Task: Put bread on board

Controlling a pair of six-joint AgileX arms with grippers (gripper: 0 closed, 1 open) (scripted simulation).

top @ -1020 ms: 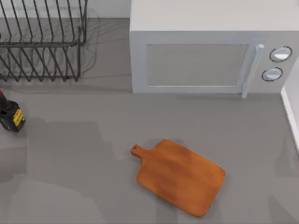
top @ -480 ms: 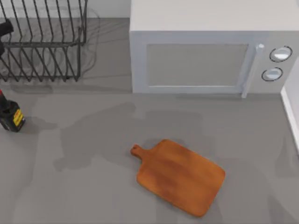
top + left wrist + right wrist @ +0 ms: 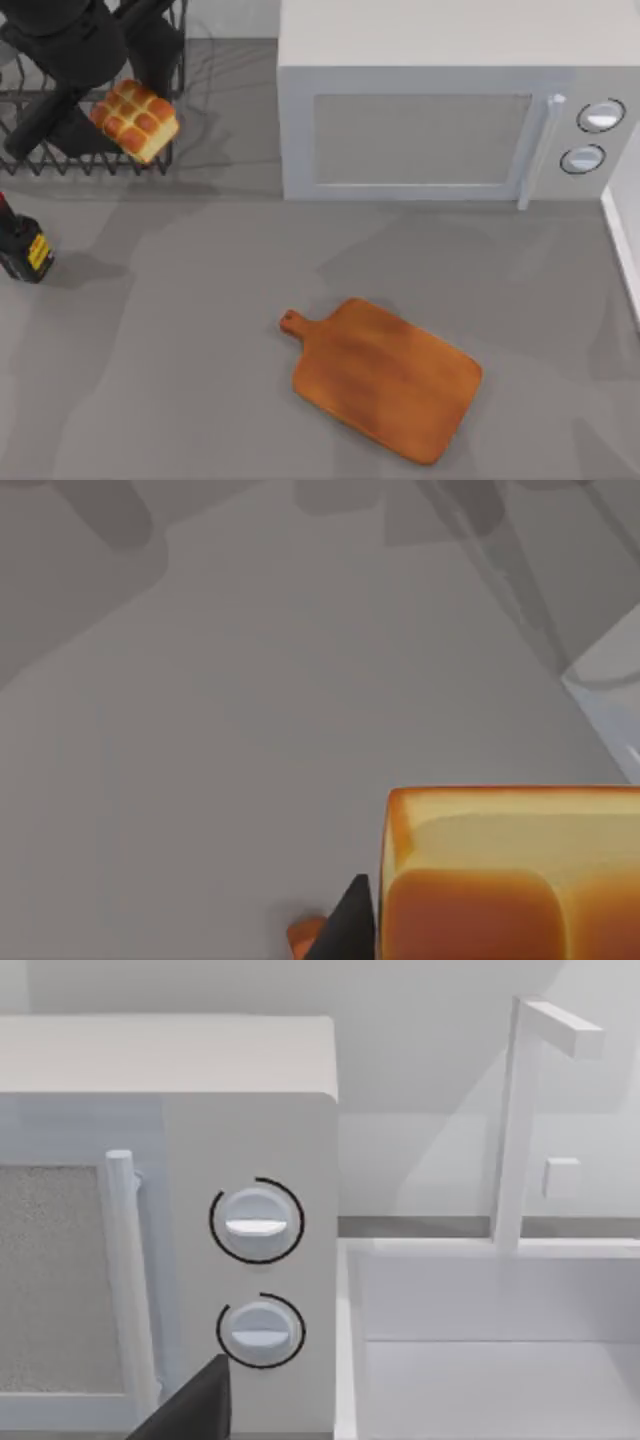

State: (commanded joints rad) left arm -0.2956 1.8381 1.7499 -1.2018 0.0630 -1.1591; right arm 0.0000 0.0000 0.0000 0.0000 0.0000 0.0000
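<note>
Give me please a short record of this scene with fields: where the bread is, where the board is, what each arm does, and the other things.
bread: bread held up by the left pincer, top-left, in front of the dish rack
board: board flat on the table, centre-right, bare
left arm: over the rack, carrying the bread
right arm: parked, facing the microwave
others: bottle at left edge
task: bread not yet on board

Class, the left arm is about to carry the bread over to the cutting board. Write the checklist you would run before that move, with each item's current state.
1. Bread is in the left gripper, up by the dish rack: ok.
2. Grip firmness: cannot tell.
3. Cutting board has a bare top: ok.
4. Table between rack and board has no obstacle: ok.
5. Microwave door shut, off the path: ok.
6. Bottle stands at the left edge, off the path: ok.
</note>
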